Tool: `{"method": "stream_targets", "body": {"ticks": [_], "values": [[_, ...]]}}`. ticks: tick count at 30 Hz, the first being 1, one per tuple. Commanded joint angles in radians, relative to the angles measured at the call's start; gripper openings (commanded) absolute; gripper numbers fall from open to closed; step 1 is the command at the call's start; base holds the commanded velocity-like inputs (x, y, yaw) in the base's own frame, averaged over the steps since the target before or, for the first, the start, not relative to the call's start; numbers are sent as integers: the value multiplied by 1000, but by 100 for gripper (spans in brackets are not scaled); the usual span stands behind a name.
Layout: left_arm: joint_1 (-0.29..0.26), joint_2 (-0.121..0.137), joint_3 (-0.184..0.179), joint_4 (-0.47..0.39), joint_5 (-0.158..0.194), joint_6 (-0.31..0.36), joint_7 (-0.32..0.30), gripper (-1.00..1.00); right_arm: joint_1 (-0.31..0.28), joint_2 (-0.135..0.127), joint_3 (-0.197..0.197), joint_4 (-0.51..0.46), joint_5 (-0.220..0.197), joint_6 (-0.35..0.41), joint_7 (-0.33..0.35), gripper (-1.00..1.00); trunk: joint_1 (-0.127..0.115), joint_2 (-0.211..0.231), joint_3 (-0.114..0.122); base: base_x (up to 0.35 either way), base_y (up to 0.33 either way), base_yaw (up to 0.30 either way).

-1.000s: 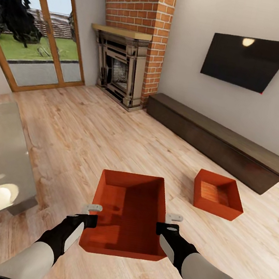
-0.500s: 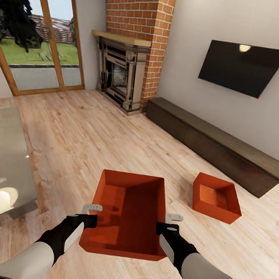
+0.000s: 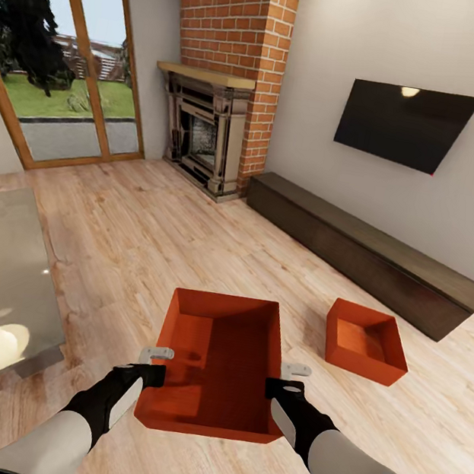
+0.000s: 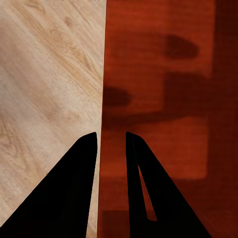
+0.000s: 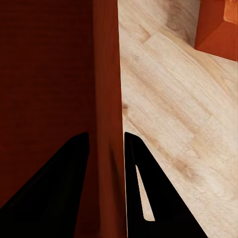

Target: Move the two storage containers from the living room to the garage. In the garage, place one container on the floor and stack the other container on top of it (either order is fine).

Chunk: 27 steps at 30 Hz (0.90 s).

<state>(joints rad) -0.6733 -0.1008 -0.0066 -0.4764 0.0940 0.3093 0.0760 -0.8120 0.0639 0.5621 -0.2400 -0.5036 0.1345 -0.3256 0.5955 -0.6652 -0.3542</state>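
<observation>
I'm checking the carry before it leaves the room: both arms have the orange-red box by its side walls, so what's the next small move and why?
Probably turn the base away from the brick fireplace and head for the garage. The left gripper and right gripper each straddle a side wall of the held orange-red topless box, which looks level, and the wood plank floor shows this is the living room.

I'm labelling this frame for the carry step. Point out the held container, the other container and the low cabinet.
held container (image 3: 234,371): head view, on its inner bottom.
other container (image 3: 351,359): head view, on its near outer wall.
low cabinet (image 3: 357,259): head view, on its dark front face.
</observation>
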Motion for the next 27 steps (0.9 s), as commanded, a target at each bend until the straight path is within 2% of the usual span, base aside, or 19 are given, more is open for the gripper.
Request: {"method": "stream_targets", "body": {"ticks": [1, 27], "values": [[0, 1, 2, -2, -19, 8, 15, -100, -1, -3, 4, -1, 11, 8, -15, -100, -4, 6, 4, 0, 0, 0], [0, 1, 3, -2, -19, 8, 16, -100, -1, -3, 4, -1, 11, 8, -15, -100, -103, 188, 126, 0, 0, 0]]}}
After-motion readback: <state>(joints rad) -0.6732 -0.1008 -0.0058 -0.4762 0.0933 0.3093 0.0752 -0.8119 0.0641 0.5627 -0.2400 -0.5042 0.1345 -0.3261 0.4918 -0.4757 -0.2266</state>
